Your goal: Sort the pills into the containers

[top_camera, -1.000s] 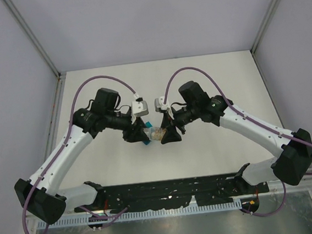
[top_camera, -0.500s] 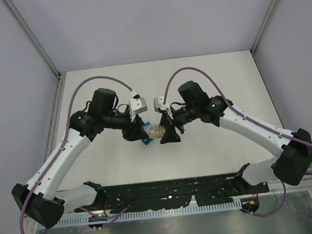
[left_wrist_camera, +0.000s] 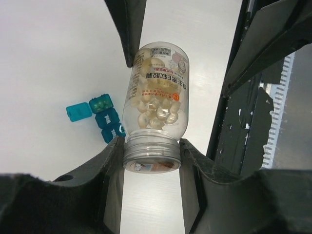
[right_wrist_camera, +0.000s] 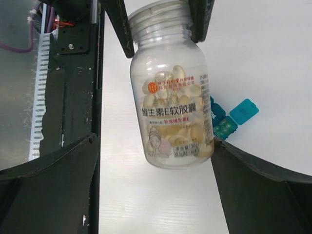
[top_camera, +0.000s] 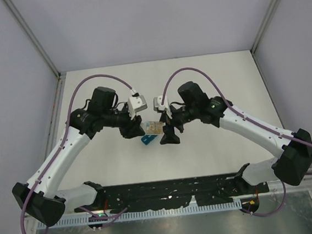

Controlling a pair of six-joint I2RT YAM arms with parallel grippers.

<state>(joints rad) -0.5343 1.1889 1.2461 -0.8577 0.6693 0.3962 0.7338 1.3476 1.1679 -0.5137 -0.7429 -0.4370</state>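
Inside the clear bottle (left_wrist_camera: pixel 155 92), held up over the middle of the tabletop (top_camera: pixel 207 73), is where most of the pills (left_wrist_camera: pixel 157 111) are. They're pale yellowish, glossy little softgels in a loose heap. The bottle is on its side, long axis running across between the two arms. Its threaded neck faces the left arm and its flat base faces the right one. The label has red and dark Chinese print.

The left fingers (left_wrist_camera: pixel 114 170) are pinching the neck from both sides. The right fingers (right_wrist_camera: pixel 53 180) are spread wide around the base end. One sits right at the edge of the base, but I can't tell if it actually touches.

The containers (left_wrist_camera: pixel 106 121), a teal strip of three joined boxes, lie on the tabletop just beside the bottle, running at a slant in the left wrist view. The end box has its lid (left_wrist_camera: pixel 78 113) flipped open sideways, with a few small round bits inside that look greenish. The other two boxes look shut, so I can't see in.
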